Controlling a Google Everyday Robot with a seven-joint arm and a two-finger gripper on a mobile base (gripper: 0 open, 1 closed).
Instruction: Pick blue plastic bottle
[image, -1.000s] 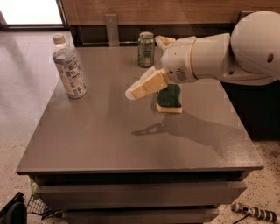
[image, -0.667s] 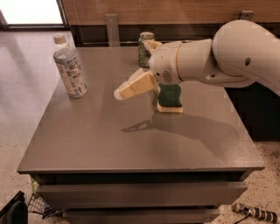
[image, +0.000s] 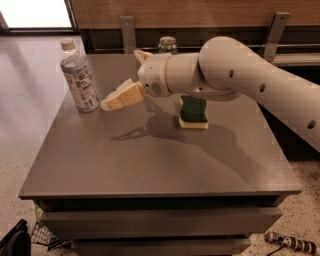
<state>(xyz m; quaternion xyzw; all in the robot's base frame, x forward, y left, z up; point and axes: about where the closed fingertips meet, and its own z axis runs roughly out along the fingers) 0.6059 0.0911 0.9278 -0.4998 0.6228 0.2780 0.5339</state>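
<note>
Camera view looks down on a grey table (image: 150, 165), the biggest thing in sight, with a pale speckled floor (image: 25, 100) around it. A thick white arm (image: 240, 70) reaches in from the right edge and crosses above the back half of the table, casting a shadow on the top. At its left end sits the gripper (image: 116, 99), tan and white, angled down and to the left above the surface. It carries nothing, and it is fully open. The bottle (image: 80, 80) stands upright near the table's back left corner. It is clear plastic with a white cap and a pale label with dark print. It lies straight to the left of the gripper, whose tip is just beside the bottle's lower part; whether the two touch cannot be told. A green and yellow sponge (image: 193, 112) lies flat under the arm, right of the gripper. A green can (image: 167, 44) stands at the back edge, partly hidden behind the arm.
</note>
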